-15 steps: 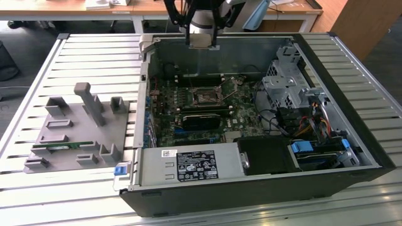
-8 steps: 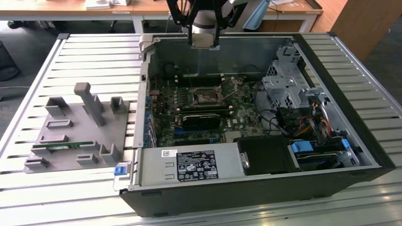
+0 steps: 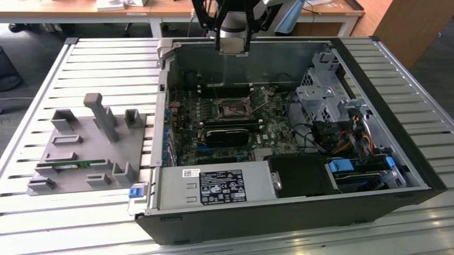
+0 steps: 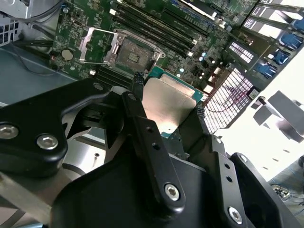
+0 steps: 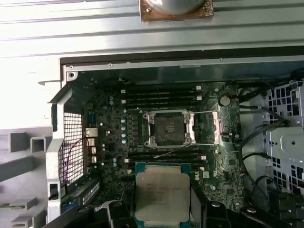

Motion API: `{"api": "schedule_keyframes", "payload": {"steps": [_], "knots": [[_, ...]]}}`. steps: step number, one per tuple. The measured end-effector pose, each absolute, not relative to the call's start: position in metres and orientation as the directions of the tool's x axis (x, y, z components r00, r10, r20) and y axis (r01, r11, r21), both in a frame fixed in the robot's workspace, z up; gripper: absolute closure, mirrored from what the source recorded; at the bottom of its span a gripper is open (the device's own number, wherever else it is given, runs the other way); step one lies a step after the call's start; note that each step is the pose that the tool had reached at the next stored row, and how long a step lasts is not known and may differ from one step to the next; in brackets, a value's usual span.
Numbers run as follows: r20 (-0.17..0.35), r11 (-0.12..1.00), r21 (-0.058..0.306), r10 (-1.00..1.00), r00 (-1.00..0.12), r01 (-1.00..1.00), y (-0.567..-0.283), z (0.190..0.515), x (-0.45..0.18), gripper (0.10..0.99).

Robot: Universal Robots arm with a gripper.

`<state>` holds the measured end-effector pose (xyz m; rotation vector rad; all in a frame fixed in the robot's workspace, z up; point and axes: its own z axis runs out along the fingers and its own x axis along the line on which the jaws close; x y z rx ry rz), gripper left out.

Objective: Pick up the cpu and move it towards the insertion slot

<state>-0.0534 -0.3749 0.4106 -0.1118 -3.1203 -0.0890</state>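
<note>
Second wrist view, nearest: one tool (image 4: 166,102) grips one cpu (image 4: 168,102) between two black fingers (image 4: 137,114), clenched on its opposite edges. Beyond the cpu lies one insertion slot (image 4: 130,53), its metal frame open, on the green circuit board (image 4: 85,28), apart from the chip.

Evenly lit from above in the exterior view. Glare whitening the slatted table (image 5: 28,38) in both wrist views; soft reflection on the cpu (image 4: 168,107); slightly soft throughout.
</note>
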Motion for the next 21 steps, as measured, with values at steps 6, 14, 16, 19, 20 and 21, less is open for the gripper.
{"api": "schedule_keyframes", "payload": {"steps": [6,14,16,19,20,21], "knots": [[0.02,0.996,0.057,0.071,-0.997,0.072,-0.374,0.41,-0.05,0.541],[0.02,0.996,0.057,0.071,-0.997,0.072,-0.364,0.409,-0.044,0.541],[0.02,0.996,0.057,0.071,-0.997,0.072,-0.362,0.409,-0.042,0.541],[0.02,0.996,0.057,0.071,-0.997,0.072,-0.358,0.409,-0.04,0.541],[0.02,0.996,0.057,0.071,-0.997,0.072,-0.356,0.408,-0.039,0.541],[0.02,0.996,0.057,0.071,-0.997,0.072,-0.354,0.408,-0.038,0.541]]}}
